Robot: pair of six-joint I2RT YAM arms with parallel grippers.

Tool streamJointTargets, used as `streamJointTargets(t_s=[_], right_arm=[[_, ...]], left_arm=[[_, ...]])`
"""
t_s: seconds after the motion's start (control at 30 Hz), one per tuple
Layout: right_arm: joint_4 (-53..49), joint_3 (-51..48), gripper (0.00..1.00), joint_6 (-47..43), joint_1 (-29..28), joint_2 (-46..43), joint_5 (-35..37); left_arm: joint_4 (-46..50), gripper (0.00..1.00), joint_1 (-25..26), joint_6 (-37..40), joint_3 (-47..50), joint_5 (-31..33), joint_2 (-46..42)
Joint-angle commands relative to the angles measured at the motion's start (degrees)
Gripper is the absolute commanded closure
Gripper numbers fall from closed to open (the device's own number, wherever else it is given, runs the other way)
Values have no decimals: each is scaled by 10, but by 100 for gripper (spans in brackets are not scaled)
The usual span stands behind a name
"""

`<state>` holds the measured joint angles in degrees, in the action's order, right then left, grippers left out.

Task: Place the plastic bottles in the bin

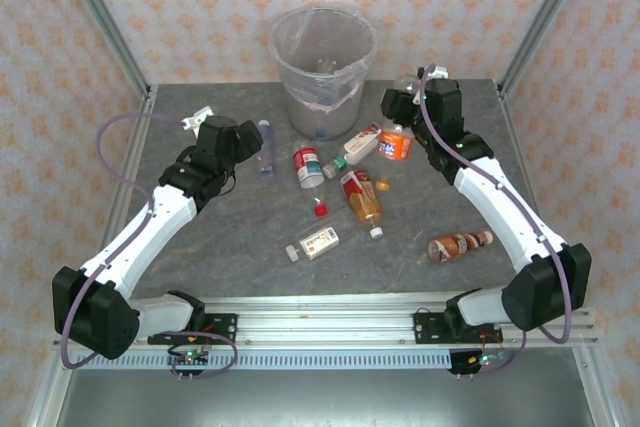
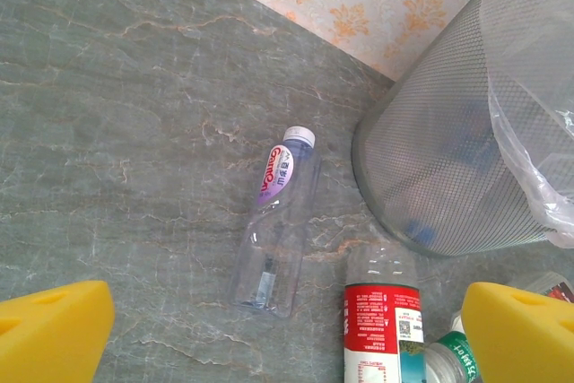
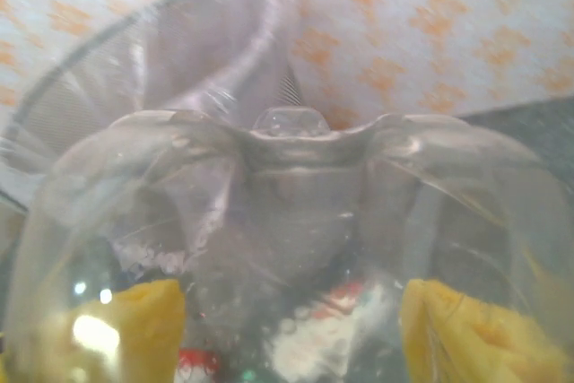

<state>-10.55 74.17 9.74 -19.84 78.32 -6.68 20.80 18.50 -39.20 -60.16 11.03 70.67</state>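
**Operator:** Report the state of the left gripper.

**Technician:** The left gripper [image 2: 287, 338] stands with its jaws wide apart and holds nothing. It hangs over the left half of the table [image 1: 200, 247]. In its wrist view, a purple-labelled bottle [image 2: 278, 221] lies on its side beyond the two yellow fingertips [image 2: 54, 334], with its white cap pointing away. This bottle lies just left of the bin [image 2: 448, 159] and does not touch it.

**Operator:** Report the state of the right gripper.

**Technician:** The right gripper [image 3: 305, 334] is closed part-way on a clear bottle [image 3: 287, 213]. The bottle is so close to the lens that its moulded base covers most of the wrist view. The rim of the bin rises beyond it. In the top view, this gripper is just right of the bin. An orange-labelled bottle [image 1: 397, 144] shows directly on its near side. That is the held bottle.

**Operator:** Give the location of the bin and the other bottles.

**Technician:** The bin stands upright at the far centre of the table and is lined with a clear bag. Three bottles lie on their sides close together on its near side:
- a red-labelled bottle [image 1: 308, 165]
- a red-and-white bottle [image 1: 362, 142]
- an amber-filled bottle [image 1: 362, 197]

A small white-labelled bottle [image 1: 318, 243] lies nearer, at the centre. A brown bottle [image 1: 458, 245] lies at the near right, beside the right arm. The red cap [image 1: 320, 210] on the red-labelled bottle points toward the small white-labelled bottle.
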Motion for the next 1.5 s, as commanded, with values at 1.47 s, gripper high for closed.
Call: streamJointTargets(t_s=[1.47], right_arm=[[35, 676, 97, -14, -2, 498, -79]], left_arm=[[41, 0, -2, 0, 44, 54, -60]])
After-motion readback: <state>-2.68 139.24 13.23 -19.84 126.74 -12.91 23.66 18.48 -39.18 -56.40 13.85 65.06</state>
